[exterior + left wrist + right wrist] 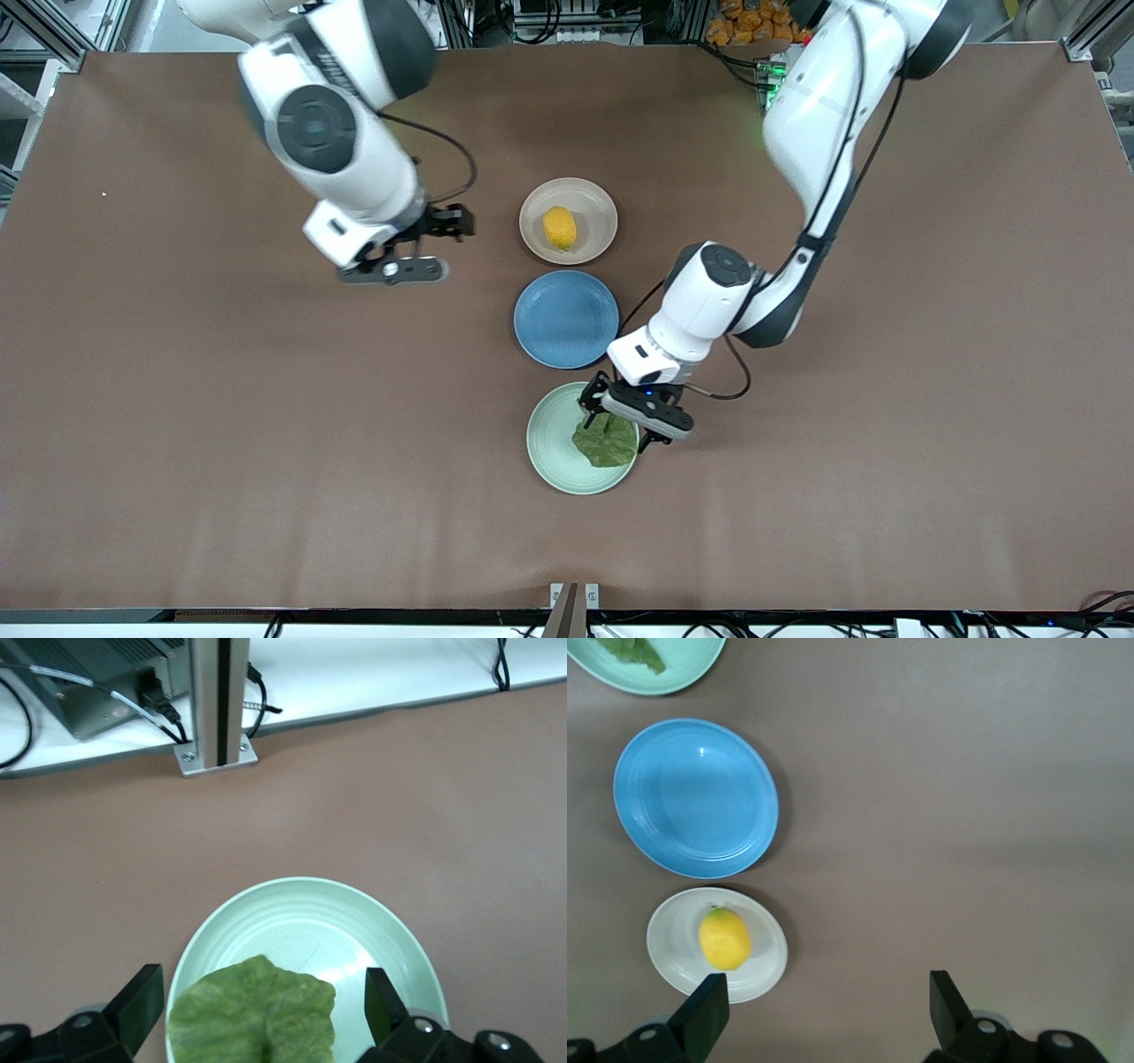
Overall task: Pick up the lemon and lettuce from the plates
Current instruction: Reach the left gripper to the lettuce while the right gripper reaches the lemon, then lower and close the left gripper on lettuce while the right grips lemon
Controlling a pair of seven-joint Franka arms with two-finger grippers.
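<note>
The lemon [559, 228] lies on the beige plate [595, 213]. The lettuce [606, 445] lies on the mint green plate [551, 441], at the side toward the left arm's end. My left gripper [620, 424] is open just over the lettuce, one finger on each side of the leaf. In the left wrist view the lettuce [252, 1014] lies between the open fingers of the left gripper [261, 994] on the mint plate [354, 921]. My right gripper [394, 268] is open and empty over bare table, beside the beige plate. The right wrist view shows the lemon [725, 938] near one finger of the right gripper [824, 1001].
A blue plate [566, 318] with nothing on it sits between the two other plates. It also shows in the right wrist view [695, 797]. A metal post bracket [217, 757] stands at the table edge nearest the front camera.
</note>
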